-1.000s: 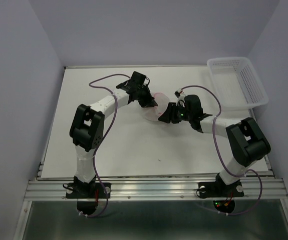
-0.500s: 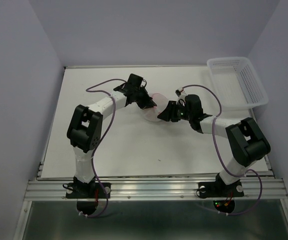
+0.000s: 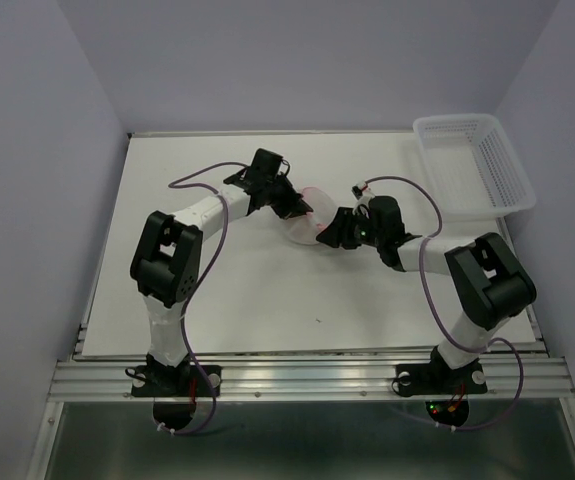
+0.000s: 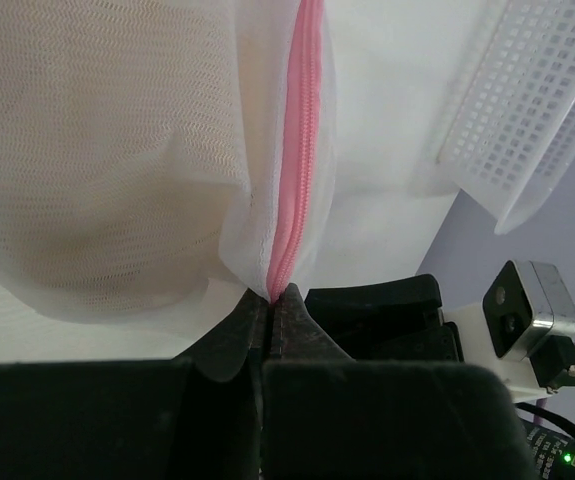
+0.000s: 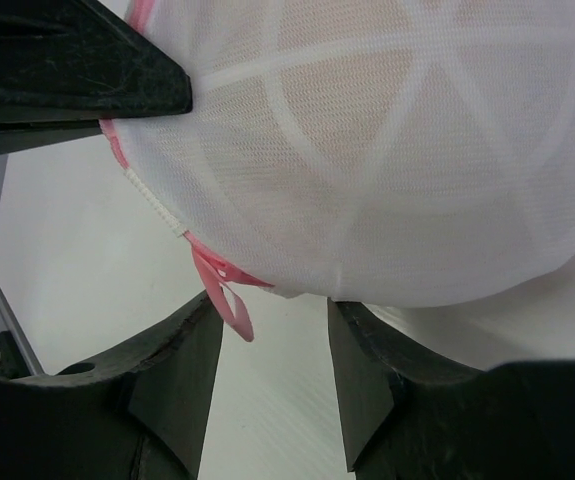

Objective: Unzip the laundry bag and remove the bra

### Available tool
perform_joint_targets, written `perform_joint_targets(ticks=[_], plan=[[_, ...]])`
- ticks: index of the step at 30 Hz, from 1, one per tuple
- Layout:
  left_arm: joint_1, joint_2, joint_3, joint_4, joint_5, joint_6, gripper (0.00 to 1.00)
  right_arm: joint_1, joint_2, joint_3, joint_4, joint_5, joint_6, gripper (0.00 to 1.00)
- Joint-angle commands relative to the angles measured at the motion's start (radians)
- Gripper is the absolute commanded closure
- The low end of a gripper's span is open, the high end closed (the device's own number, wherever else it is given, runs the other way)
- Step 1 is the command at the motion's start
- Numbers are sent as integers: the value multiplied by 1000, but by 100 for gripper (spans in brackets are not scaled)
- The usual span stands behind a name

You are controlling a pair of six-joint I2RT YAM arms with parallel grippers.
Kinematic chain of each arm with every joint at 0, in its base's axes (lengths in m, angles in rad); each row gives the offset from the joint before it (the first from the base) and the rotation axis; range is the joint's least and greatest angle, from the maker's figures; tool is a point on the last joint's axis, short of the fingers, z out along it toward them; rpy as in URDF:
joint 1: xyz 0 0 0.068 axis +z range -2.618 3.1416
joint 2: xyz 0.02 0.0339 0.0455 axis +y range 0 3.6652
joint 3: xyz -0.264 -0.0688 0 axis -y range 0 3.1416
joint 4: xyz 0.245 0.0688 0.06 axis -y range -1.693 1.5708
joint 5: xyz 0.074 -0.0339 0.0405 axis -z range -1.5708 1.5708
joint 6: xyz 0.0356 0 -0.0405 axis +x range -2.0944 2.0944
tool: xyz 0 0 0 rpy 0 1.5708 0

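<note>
White rectangular surface (image 3: 267, 300) fills middle of top view; matte, evenly lit. One tiny dark speck (image 3: 317, 321) on surface, toward its near edge. Back wall (image 3: 307, 60), pale lavender, rises behind surface's far edge. Left wall (image 3: 27, 200) and right wall (image 3: 567, 90), same lavender, flank surface, boxing it in. Ribbed aluminium rail (image 3: 307, 378) runs along surface's near edge. Beyond rail, nearer camera than surface, dark grey-green floor (image 3: 307, 440) with dull sheen. Light soft, diffuse; shadows on surface faint.

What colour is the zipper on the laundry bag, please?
The zipper is pink, on the white mesh laundry bag. The left wrist view shows it best.
</note>
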State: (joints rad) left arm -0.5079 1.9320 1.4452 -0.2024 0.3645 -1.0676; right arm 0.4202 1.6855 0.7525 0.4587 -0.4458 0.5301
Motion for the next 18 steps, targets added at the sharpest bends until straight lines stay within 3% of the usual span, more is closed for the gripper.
perform_joint_targets(ticks=[1, 18], plan=[[0, -65, -38, 26, 37, -25, 100, 11, 16, -7, 191, -11, 37, 48], [0, -64, -59, 44, 45, -26, 100, 29, -12, 5, 238, -10, 70, 56]])
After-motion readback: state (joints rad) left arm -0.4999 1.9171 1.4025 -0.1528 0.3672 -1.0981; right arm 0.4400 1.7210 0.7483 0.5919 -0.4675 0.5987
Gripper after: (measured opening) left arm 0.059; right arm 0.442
